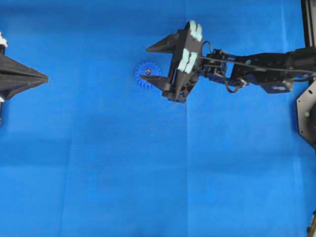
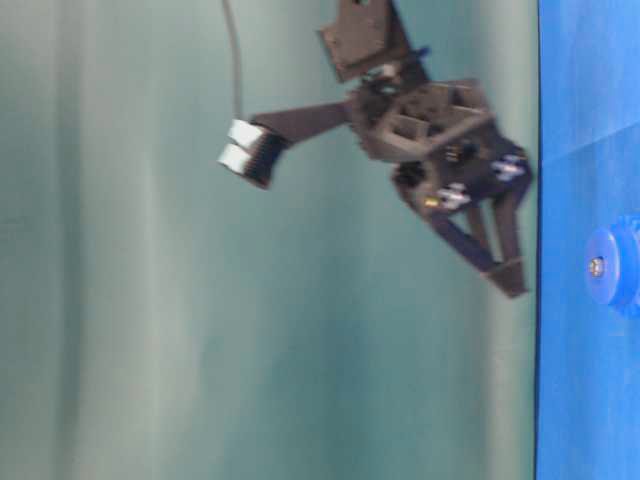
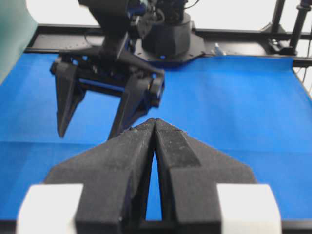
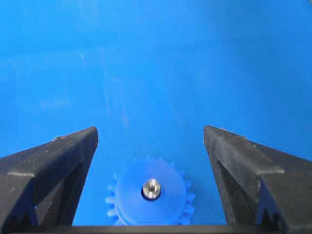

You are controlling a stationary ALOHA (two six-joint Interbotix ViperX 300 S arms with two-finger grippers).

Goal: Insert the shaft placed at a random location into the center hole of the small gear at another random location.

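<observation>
The small blue gear point(image 1: 144, 80) lies flat on the blue cloth. The silvery shaft point(image 1: 147, 72) stands in its center hole, with its top end showing at the hub. In the right wrist view the gear point(image 4: 131, 200) and the shaft point(image 4: 151, 188) sit low between the fingers. My right gripper point(image 1: 143, 63) is open and empty, raised above the gear with the jaws spread wide point(image 4: 150, 130). The table-level view shows it point(image 2: 500, 275) clear of the gear point(image 2: 612, 290). My left gripper point(image 1: 47, 77) is shut and empty at the far left point(image 3: 155, 120).
The blue cloth point(image 1: 148, 173) covers the whole table. A black frame and arm base point(image 1: 307, 113) stand at the right edge. The right arm's base point(image 3: 168, 39) and a black rail lie at the far side in the left wrist view.
</observation>
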